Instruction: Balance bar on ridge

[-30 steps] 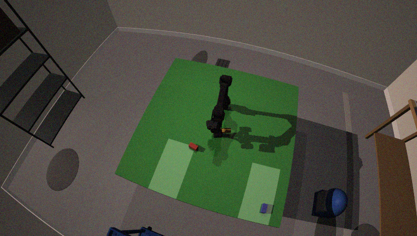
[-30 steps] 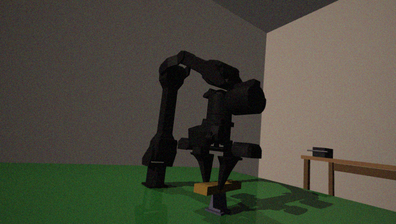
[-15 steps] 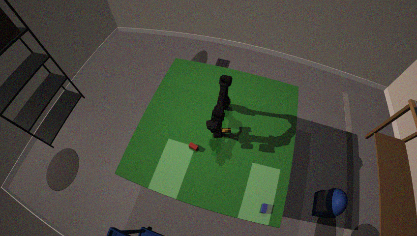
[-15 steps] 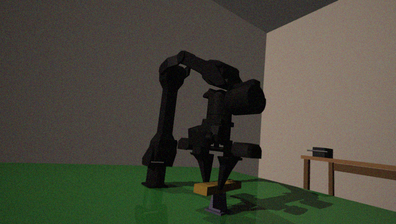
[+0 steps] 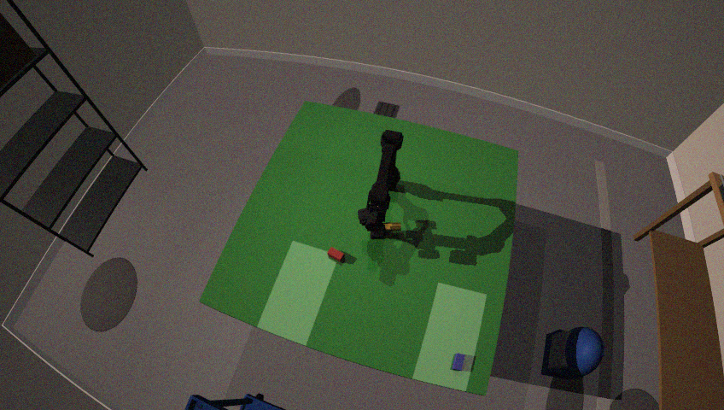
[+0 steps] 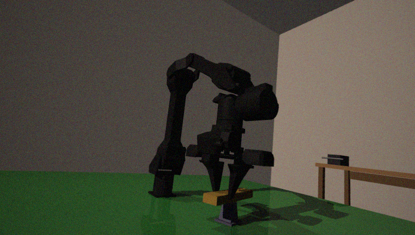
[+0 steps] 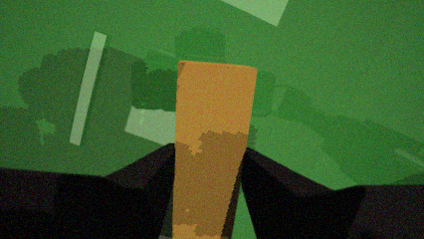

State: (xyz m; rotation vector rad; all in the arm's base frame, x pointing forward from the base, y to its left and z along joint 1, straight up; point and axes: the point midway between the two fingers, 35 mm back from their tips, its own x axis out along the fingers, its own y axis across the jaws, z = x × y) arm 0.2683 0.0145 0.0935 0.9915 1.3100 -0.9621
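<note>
An orange bar [image 5: 392, 226] [image 6: 214, 198] [image 7: 214, 115] is held about level over the green table top [image 5: 305, 167] [image 6: 58, 203] [image 7: 348, 60]. My gripper [image 5: 380, 231] [image 6: 225, 192] [image 7: 208, 153] points straight down and is shut on the bar near its middle. In the exterior view a narrow grey-purple ridge [image 6: 229, 214] stands upright right under the bar. The bar's underside is at the ridge's top; I cannot tell whether they touch. Both bar ends are off the table. The ridge is hidden in the top view.
A red block [image 5: 335, 254] lies left of the gripper, by a pale green patch [image 5: 297, 294]. A purple-and-grey block [image 5: 462, 362] lies on the other pale patch [image 5: 449, 319]. The arm's base [image 5: 392, 137] [image 6: 163, 186] stands behind. A wooden table [image 6: 363, 173] is at the right.
</note>
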